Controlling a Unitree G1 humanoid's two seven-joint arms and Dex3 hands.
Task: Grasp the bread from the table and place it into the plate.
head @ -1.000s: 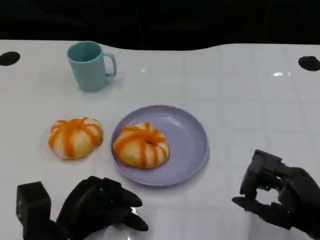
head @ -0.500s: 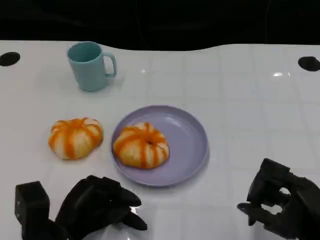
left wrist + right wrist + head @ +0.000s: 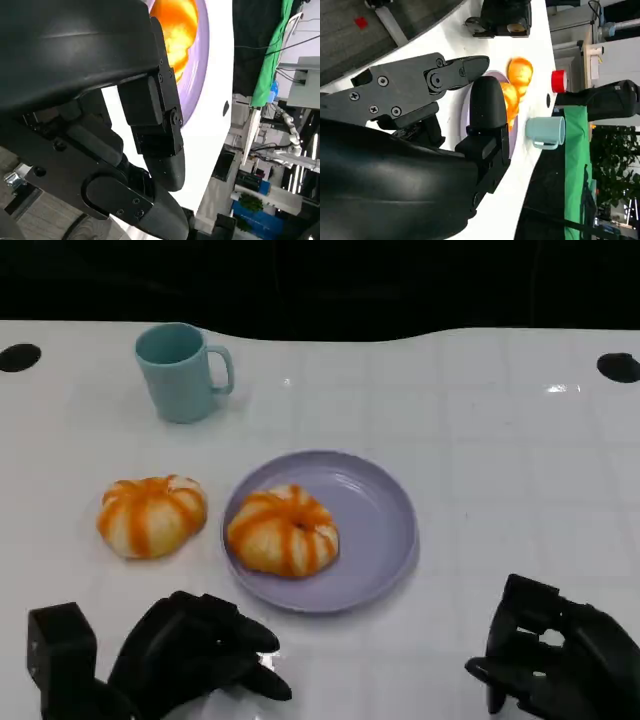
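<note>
1 bread (image 3: 283, 531) lay in the purple plate (image 3: 385, 520), another bread (image 3: 151, 515) beside it. Left hand (image 3: 195, 652) and right hand (image 3: 550, 660) rested empty, left fingers apart, right fingers closed.

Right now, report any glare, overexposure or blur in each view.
Head view: small glare spots on the glossy table, otherwise sharp. Left wrist view: the bread on the plate is overexposed, the background soft. Right wrist view: the bread and table are overexposed, the cup crisp.
</note>
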